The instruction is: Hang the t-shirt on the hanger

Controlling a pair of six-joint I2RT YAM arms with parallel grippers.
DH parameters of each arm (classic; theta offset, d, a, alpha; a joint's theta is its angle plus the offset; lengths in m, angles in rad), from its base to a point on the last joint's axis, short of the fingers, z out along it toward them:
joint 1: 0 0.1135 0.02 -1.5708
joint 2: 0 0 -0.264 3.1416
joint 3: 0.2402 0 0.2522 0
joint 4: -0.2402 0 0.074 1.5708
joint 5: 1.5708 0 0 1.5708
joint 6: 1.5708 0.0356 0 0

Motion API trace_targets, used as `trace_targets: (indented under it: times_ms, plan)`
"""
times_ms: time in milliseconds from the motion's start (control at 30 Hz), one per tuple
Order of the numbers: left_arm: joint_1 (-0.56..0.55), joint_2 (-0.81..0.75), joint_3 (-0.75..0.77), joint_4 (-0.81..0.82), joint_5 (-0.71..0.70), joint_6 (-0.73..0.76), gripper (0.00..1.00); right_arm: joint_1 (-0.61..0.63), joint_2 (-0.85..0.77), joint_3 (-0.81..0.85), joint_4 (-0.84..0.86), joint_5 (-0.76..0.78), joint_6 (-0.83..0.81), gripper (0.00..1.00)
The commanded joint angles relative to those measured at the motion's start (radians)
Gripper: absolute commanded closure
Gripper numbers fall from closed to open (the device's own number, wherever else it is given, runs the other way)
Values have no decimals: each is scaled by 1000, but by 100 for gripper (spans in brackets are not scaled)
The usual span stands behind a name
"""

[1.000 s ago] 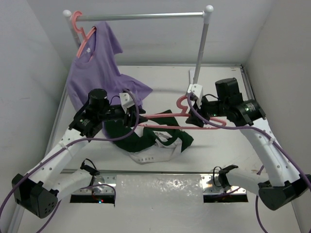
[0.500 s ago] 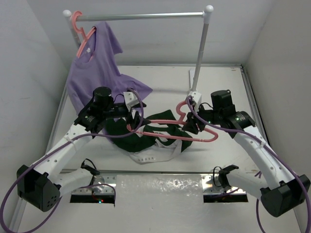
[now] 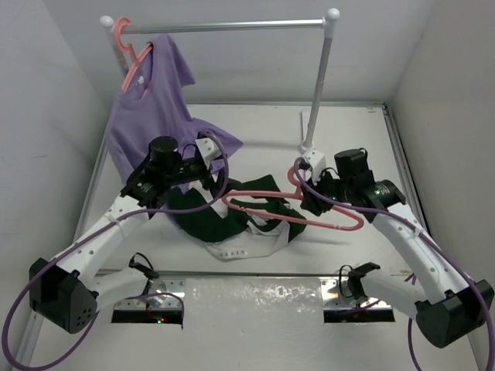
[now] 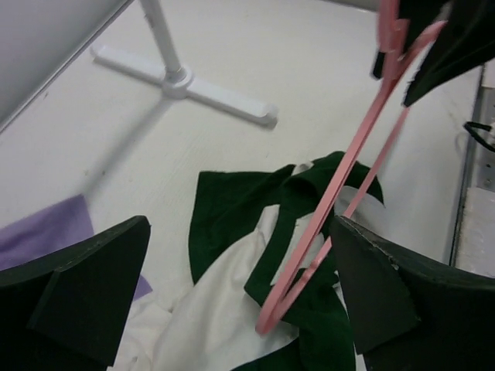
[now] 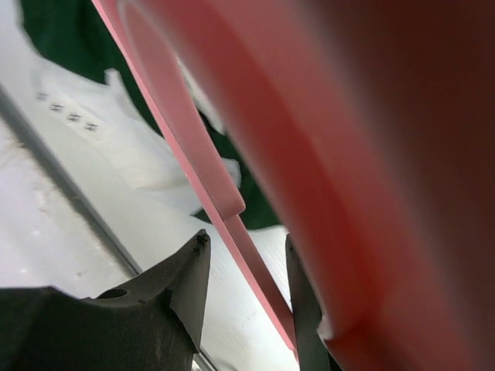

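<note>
From above, the t-shirt lies crumpled on the table between the arms. The right gripper clamps the hanger near its hook, holding it over the shirt. The left gripper hovers beside the hanger's other end.

Left wrist: its fingers stand wide apart, grasping nothing.

Right wrist: the fingers pinch the hanger's thin bar.

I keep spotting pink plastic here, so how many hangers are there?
2. The rack hanger hangs on the rail, back left, carrying the purple shirt; the held hanger is in the right arm's fingers, above the green-and-white t-shirt.
</note>
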Motion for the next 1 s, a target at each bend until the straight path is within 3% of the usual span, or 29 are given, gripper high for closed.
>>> trace_targets:
  times_ms: [0, 100, 133, 200, 267, 467, 533, 667, 967]
  plan:
    - [5, 30, 34, -8, -196, -58, 4, 0, -46, 2, -37, 158, 31, 100]
    - [5, 62, 38, -95, -275, -75, 30, 0, -79, -6, -56, 241, 55, 100]
    - [5, 71, 38, -117, -280, -86, 56, 0, -101, -9, -56, 250, 60, 100]
    - [-2, 102, 38, -178, -275, -138, 71, 0, -124, -20, -51, 256, 79, 100]
    - [-21, 130, 44, -221, -270, -164, 68, 0, -141, -26, -54, 262, 85, 100]
    - [-163, 243, 66, -350, -327, -226, 46, 0, -182, -58, -107, 276, 97, 100]
    - [-168, 287, 70, -349, -347, -264, 43, 0, -198, -63, -126, 282, 99, 100]
    - [-161, 375, 126, -347, -440, -322, 40, 2, -216, -67, -146, 275, 102, 100]
    - [-150, 450, 210, -363, -451, -373, 42, 0, -265, -103, -162, 264, 119, 100]
